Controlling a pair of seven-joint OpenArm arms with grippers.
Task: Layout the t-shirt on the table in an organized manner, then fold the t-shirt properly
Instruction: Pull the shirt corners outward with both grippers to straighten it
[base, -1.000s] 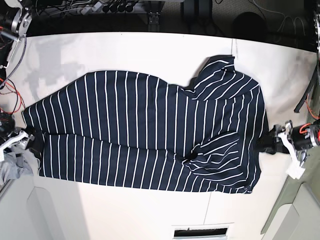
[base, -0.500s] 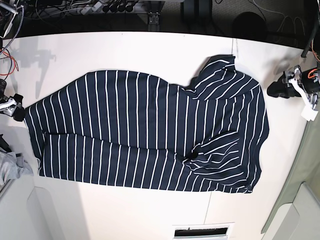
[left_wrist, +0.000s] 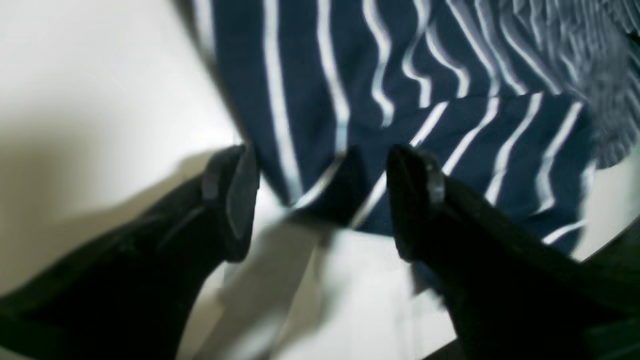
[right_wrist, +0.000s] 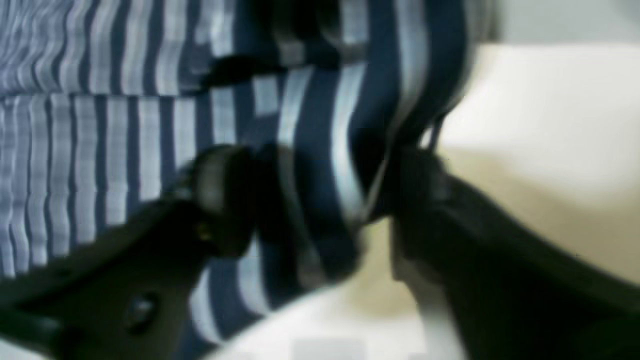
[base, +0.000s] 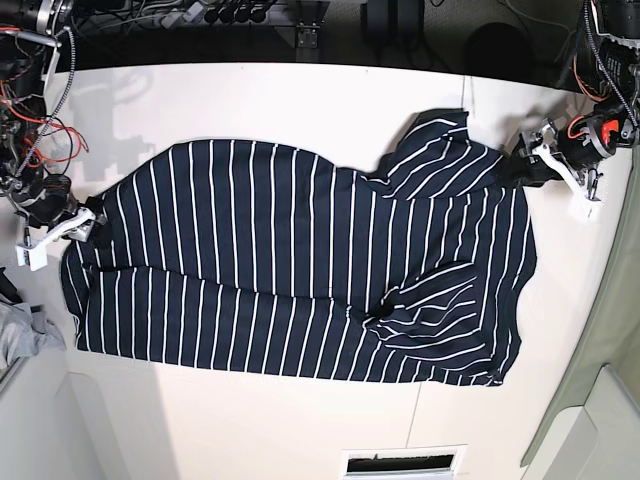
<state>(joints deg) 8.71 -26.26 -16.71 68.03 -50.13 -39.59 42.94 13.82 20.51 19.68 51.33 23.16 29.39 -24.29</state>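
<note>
The dark navy t-shirt (base: 290, 265) with thin white stripes lies spread across the white table (base: 260, 100), with a bunched fold near its lower right. My left gripper (base: 520, 166) is at the shirt's upper right edge. In the left wrist view it (left_wrist: 325, 200) is open, with the shirt's edge (left_wrist: 380, 100) between the fingers. My right gripper (base: 88, 222) is at the shirt's left edge. In the blurred right wrist view it (right_wrist: 320, 200) is open around a fold of striped fabric (right_wrist: 320, 125).
A small grey cloth (base: 20, 338) lies off the shirt's lower left corner. Grey bins stand at the lower left (base: 40, 420) and lower right (base: 590, 420). A slot (base: 405, 463) is in the table's near edge. Cables hang at the far left (base: 25, 110).
Both arms have moved in from the table's sides onto the shirt's edges: the left gripper to the upper right edge, the right gripper to the left edge. The shirt has barely shifted.
</note>
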